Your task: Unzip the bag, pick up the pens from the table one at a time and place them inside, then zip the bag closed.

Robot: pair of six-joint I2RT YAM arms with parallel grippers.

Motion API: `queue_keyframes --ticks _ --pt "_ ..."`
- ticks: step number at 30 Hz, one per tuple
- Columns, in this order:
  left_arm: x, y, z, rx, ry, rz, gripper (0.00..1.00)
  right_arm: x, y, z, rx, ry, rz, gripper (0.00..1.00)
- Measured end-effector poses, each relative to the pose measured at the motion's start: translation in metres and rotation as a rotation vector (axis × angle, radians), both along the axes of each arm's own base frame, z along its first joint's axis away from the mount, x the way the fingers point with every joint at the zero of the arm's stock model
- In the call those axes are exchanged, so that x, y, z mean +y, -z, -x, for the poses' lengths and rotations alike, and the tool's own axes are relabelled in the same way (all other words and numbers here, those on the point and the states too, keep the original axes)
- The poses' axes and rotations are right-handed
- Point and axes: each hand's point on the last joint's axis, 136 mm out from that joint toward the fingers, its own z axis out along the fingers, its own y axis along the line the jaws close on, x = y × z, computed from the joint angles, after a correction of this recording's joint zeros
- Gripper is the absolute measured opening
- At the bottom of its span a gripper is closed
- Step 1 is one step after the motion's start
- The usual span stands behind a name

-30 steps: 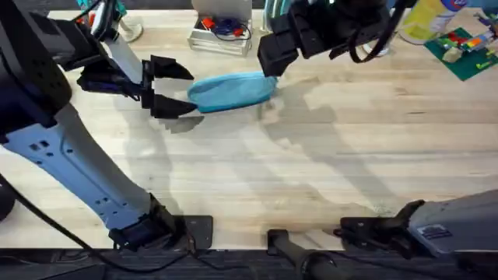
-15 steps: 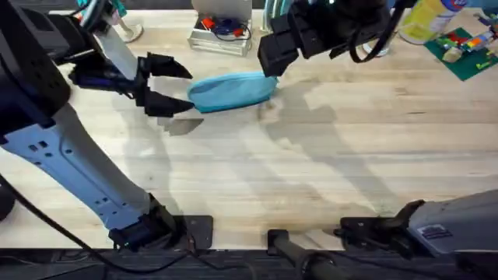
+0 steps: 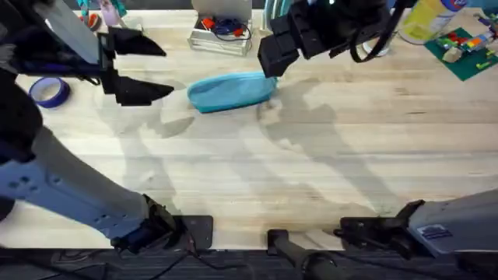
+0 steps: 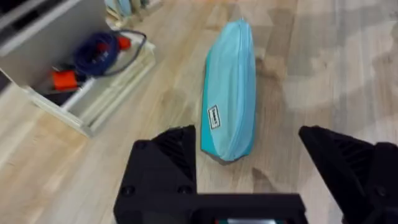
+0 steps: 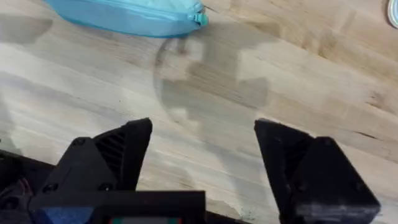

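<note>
Here the bag (image 3: 232, 91) lies flat on the table (image 3: 327, 171), toward the far edge and a little left of the middle, its long side running roughly along that edge. In the left wrist view the zipper seam looks shut along the pouch's length, and in the right wrist view the teal pull (image 5: 199, 18) sits at the pouch's end, so by my reading the bag is zipped. No pens lie loose on the bare wood around it.

The left gripper (image 3: 138, 68) hangs beside the pouch's left end, apart from it, its two black fingers spread wide with nothing between them. The right gripper (image 5: 202, 158) hovers above bare wood just off the pouch's right end, its fingers likewise splayed and empty; from overhead it shows as a dark mass over that end.

What could go wrong from here, as a judgement:
- If the pens are in fact inside, all is well; if not, the pouch would have to be reopened, and a soft pouch slides when the pull is tugged with no hand pinning the other end.
- The left arm's wide fingers are near the purple tape roll (image 3: 50, 91) at the left edge and the clutter along the far edge; a careless swing could knock these.
- A low sweep by the right arm could drag the pouch toward the far edge
</note>
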Motion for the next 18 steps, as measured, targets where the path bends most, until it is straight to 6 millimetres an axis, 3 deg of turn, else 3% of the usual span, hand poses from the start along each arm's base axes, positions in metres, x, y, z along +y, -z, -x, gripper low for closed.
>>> queue_keyframes --ticks 10,18 --pt "0.003 -0.039 0.015 0.042 -0.097 -0.160 0.999 0.005 -0.002 -0.005 -0.025 -0.024 -0.010 0.996" --pt "0.020 -0.065 0.016 0.186 -0.395 -0.279 0.999 0.005 -0.003 -0.006 -0.030 -0.027 -0.013 0.997"
